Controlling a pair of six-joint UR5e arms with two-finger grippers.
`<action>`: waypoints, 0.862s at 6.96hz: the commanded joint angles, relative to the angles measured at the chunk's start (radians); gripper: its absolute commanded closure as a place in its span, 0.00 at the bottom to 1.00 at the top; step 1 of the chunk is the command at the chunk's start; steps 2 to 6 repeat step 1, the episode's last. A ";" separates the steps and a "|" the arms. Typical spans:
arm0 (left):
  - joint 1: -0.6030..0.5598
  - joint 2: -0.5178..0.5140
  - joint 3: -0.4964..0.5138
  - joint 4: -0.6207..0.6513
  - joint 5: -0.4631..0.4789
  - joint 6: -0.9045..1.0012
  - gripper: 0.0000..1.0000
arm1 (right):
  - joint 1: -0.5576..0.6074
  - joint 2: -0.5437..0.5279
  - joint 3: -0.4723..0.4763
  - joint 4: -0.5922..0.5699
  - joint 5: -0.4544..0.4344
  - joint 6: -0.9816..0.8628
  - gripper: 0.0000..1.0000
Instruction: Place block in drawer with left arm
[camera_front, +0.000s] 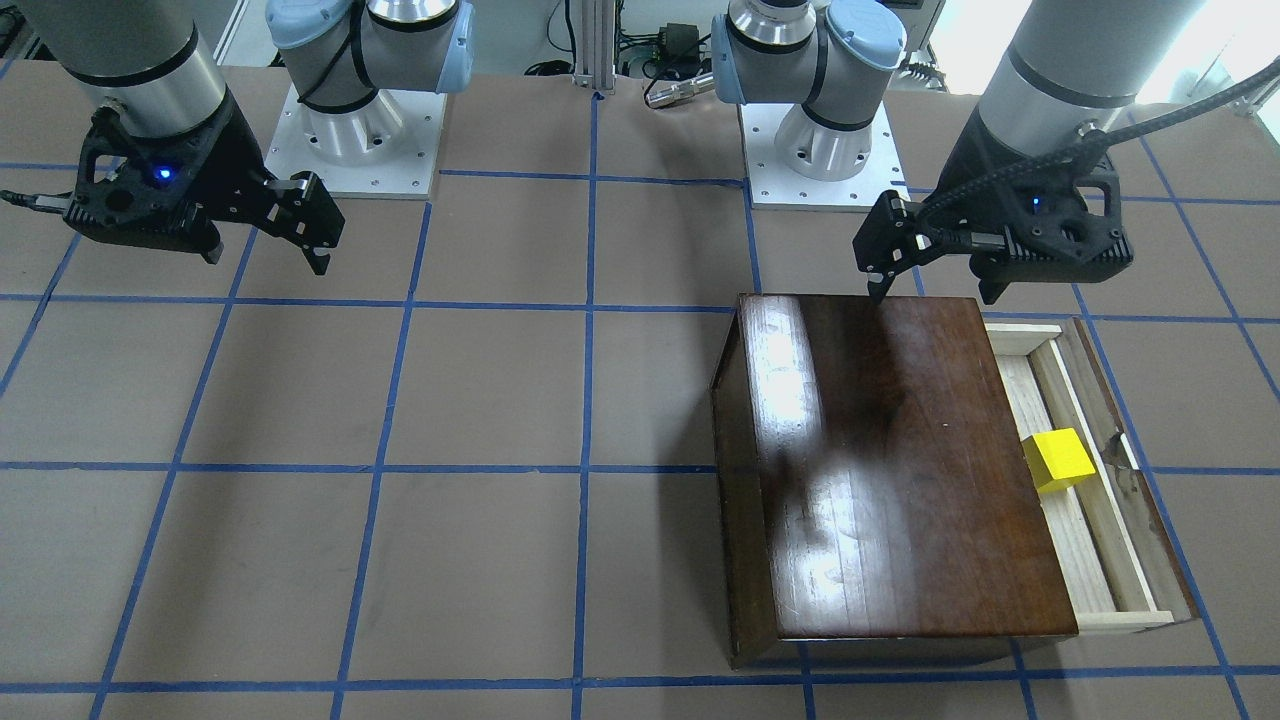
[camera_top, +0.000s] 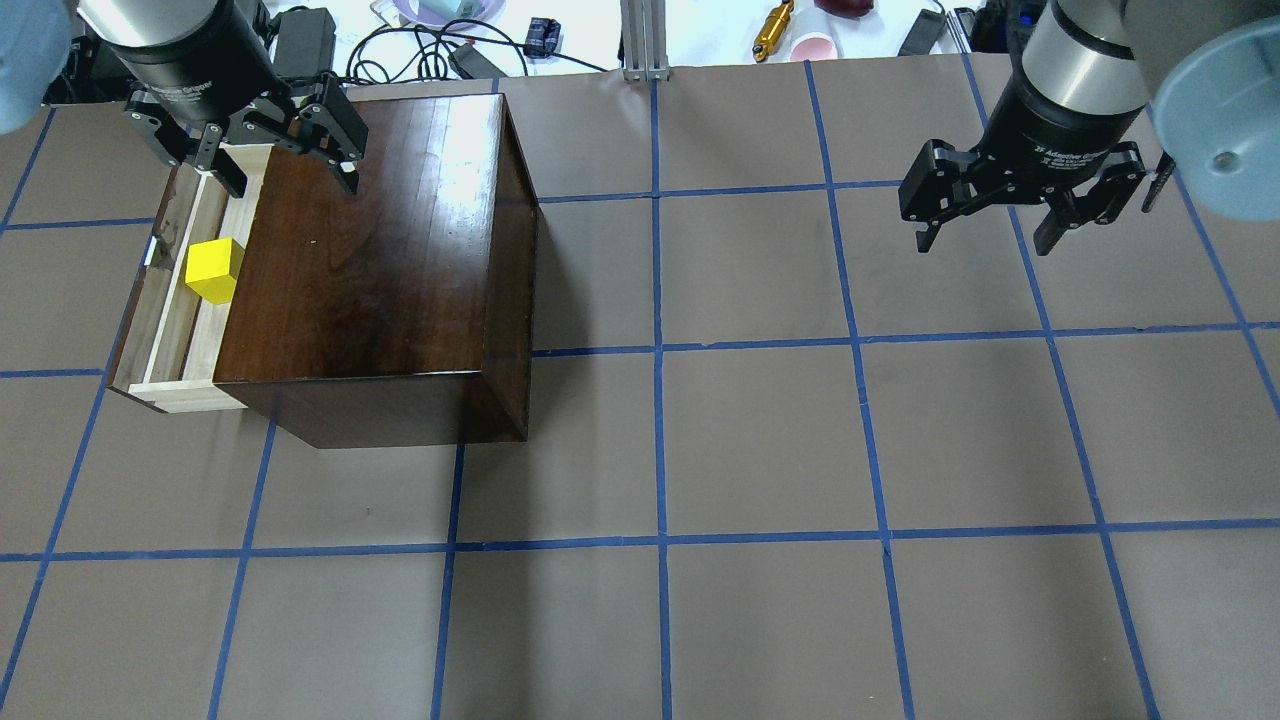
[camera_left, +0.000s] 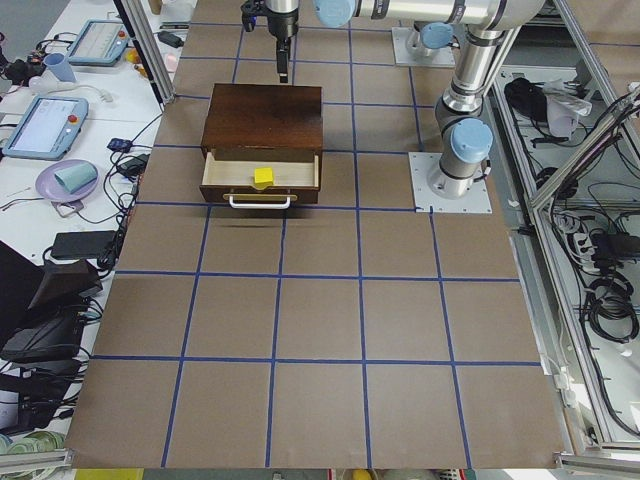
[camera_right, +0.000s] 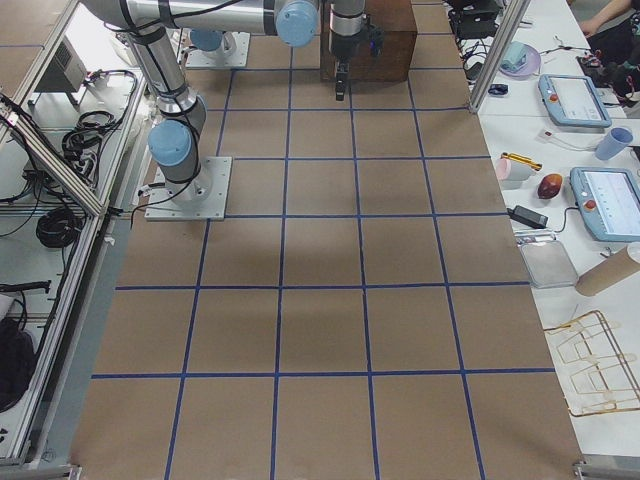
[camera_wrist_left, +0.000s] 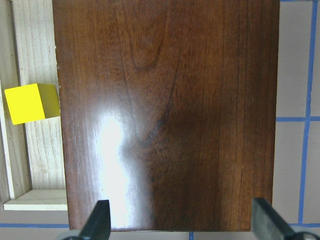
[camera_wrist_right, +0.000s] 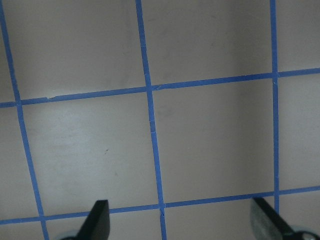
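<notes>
The yellow block (camera_front: 1058, 458) lies inside the open drawer (camera_front: 1076, 545) of the dark wooden box (camera_front: 900, 460). It also shows in the overhead view (camera_top: 214, 270), the exterior left view (camera_left: 263, 177) and the left wrist view (camera_wrist_left: 30, 103). My left gripper (camera_top: 290, 182) is open and empty. It hovers above the box's back edge, apart from the block. In the left wrist view its fingertips (camera_wrist_left: 97, 222) frame the box top (camera_wrist_left: 170, 110). My right gripper (camera_top: 985, 240) is open and empty over bare table, far from the box.
The drawer (camera_top: 168, 330) sticks out of the box's side toward the table's left end, with a white handle (camera_left: 259, 203). Blue tape lines grid the brown table (camera_top: 760, 440). The arm bases (camera_front: 825, 140) stand behind the box. Cables and tools (camera_top: 430, 45) lie beyond the far edge.
</notes>
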 joint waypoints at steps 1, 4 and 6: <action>0.001 0.002 -0.001 -0.001 0.001 0.000 0.00 | 0.000 0.000 0.000 0.000 0.000 0.000 0.00; 0.001 0.002 -0.001 -0.001 0.001 0.000 0.00 | 0.000 0.000 0.000 0.000 0.000 0.000 0.00; 0.001 0.002 -0.001 -0.001 0.001 0.000 0.00 | 0.000 0.000 0.000 0.000 0.000 0.000 0.00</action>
